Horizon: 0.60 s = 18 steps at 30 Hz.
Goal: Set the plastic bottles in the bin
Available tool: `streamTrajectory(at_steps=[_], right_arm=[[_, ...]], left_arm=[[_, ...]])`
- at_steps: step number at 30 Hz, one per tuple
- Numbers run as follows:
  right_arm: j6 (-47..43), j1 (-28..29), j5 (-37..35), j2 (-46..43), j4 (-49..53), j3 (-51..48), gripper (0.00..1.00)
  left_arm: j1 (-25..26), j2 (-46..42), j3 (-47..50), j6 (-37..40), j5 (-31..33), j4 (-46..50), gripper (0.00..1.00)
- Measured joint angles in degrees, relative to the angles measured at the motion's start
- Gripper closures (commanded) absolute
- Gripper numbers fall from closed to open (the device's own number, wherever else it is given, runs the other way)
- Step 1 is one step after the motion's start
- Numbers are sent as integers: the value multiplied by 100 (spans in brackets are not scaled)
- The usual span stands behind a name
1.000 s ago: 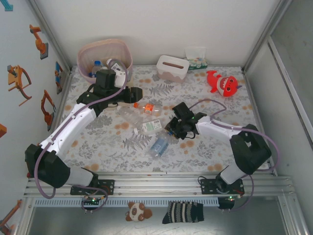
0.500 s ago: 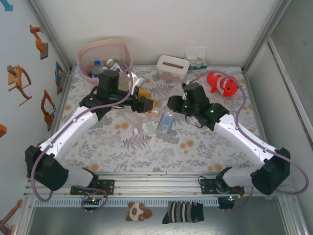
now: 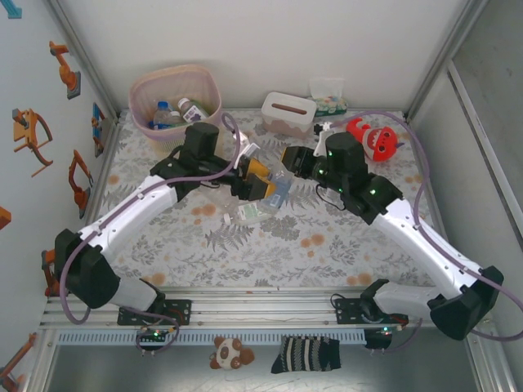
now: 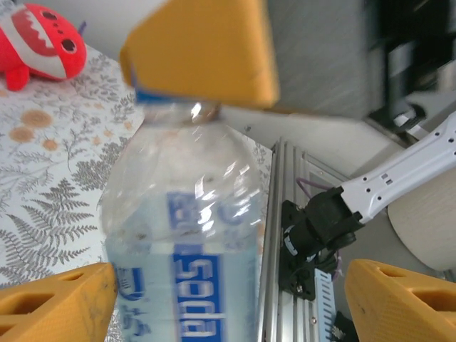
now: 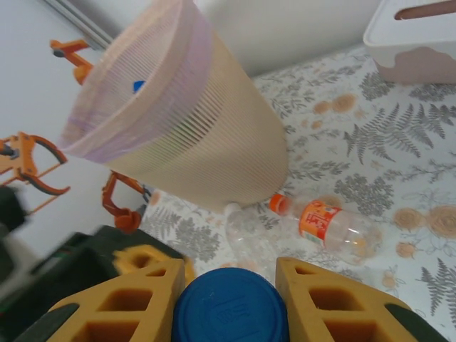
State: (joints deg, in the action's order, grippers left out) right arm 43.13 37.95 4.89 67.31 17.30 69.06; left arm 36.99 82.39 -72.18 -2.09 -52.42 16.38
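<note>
Top external: few clear plastic bottles [image 3: 173, 113] in tall beige pink-lined bin [image 3: 140, 88], several more [image 3: 249, 211] on floral counter [image 3: 245, 253]; right fingers [image 5: 320, 299] clamp blue-capped clear bottle [image 5: 230, 306] above mid-counter, left fingers [image 4: 53, 306] open around it.

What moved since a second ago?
The right gripper, shut on a blue-capped bottle, lifted it almost straight up. The left gripper swung right, away from the bin, to meet it, and opened around the bottle. The bin, tissue box and shark stayed put.
</note>
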Motion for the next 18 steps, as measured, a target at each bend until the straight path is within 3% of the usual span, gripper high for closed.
streamTrajectory(at_steps=[4,12,13,17,18], right_arm=[[101,0,72,-153,-179,66,79],[203,-2,129,-249,-275,90,77],[205,-2,129,-249,-275,90,75],[205,0,127,-249,-271,94,41],[205,0,122,-247,-258,105,37]], left_arm=[[87,83,-2,50,-57,52,27],[122,83,-28,203,-142,125,49],[122,83,-35,223,-140,136,49],[125,74,-59,280,-74,168,52],[125,68,-61,284,-24,175,52]])
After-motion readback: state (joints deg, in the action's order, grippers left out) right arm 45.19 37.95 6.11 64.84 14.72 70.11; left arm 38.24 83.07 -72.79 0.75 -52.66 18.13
